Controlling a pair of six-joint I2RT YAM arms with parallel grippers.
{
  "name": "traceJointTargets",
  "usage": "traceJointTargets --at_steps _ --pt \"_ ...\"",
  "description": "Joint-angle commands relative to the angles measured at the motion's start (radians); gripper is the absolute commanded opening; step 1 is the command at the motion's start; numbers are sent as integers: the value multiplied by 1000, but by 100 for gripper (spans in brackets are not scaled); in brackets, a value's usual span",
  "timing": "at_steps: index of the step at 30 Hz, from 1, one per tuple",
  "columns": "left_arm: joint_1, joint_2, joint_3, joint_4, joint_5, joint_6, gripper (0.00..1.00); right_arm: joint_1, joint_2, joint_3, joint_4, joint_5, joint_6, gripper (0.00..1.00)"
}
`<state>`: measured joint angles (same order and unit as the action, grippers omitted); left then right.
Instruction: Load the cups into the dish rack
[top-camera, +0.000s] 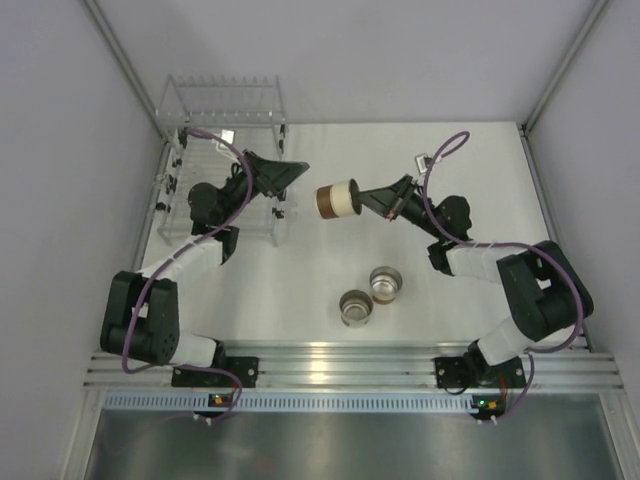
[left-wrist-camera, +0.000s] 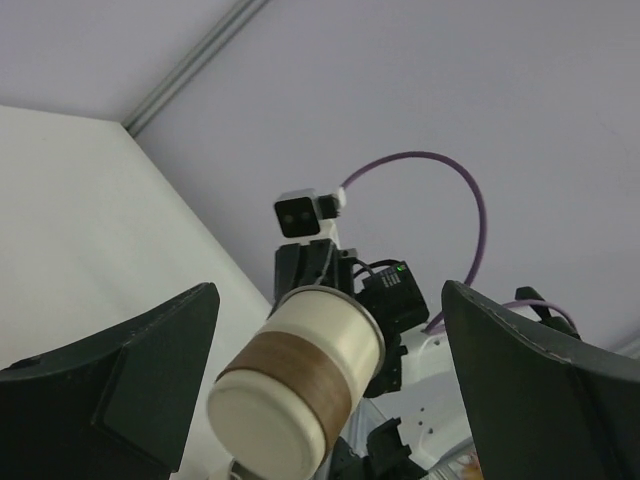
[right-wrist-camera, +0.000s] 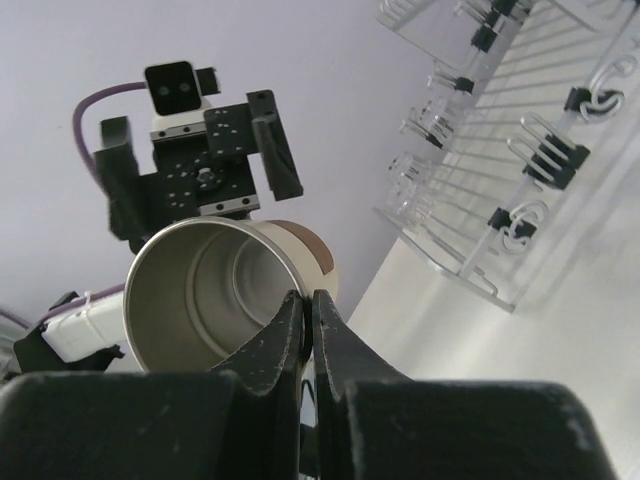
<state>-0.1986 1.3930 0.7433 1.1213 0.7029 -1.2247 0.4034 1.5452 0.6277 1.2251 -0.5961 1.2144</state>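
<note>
The right gripper (right-wrist-camera: 308, 296) is closest to its camera. Its two fingers are almost closed. They pinch the thin rim of a cream cup (right-wrist-camera: 215, 290) between them.

The white counter (top-camera: 300, 290) is the biggest thing here. At its far left corner sits the dish rack (top-camera: 225, 100). It is big and see-through, with rows of thin clear sticks. There are some clear shapes in it, but I cannot tell if they are cups.

The left arm (top-camera: 190, 260) reaches up beside the rack, and the right arm (top-camera: 500, 265) reaches in from the other side. The left gripper (top-camera: 288, 178) is wide open and holds nothing. It points at the flat bottom of the held cup, near it but not touching.

The held cup is up in the air, lying on its side, just to the right of the rack. It has a brown band, and its shiny inside faces the right gripper.

Two more cream cups stand upright on the counter, well apart from the rack. The far cup (top-camera: 385, 283) and the near cup (top-camera: 355, 307) are just beside each other, with their shiny insides facing up.

Small black clips (right-wrist-camera: 545, 165) sit on the rack's sticks.
</note>
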Motion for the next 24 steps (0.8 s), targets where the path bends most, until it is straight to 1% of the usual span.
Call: traceJointTargets --at_steps 1,2,5,16,21,24 --pt "-80 26 48 160 -28 -26 99 -14 23 -6 480 5 97 0" --pt "-109 35 53 158 -32 -19 99 -15 23 -6 484 7 100 0" --pt "-140 61 59 158 -52 -6 99 -21 6 -13 481 2 99 0" --pt "-189 153 48 160 -82 34 98 -38 -37 -19 475 -7 106 0" --pt "-240 162 64 158 -80 51 98 -37 -37 -17 464 -7 97 0" --pt "-246 176 62 160 -66 41 97 -37 -36 -19 481 -1 108 0"
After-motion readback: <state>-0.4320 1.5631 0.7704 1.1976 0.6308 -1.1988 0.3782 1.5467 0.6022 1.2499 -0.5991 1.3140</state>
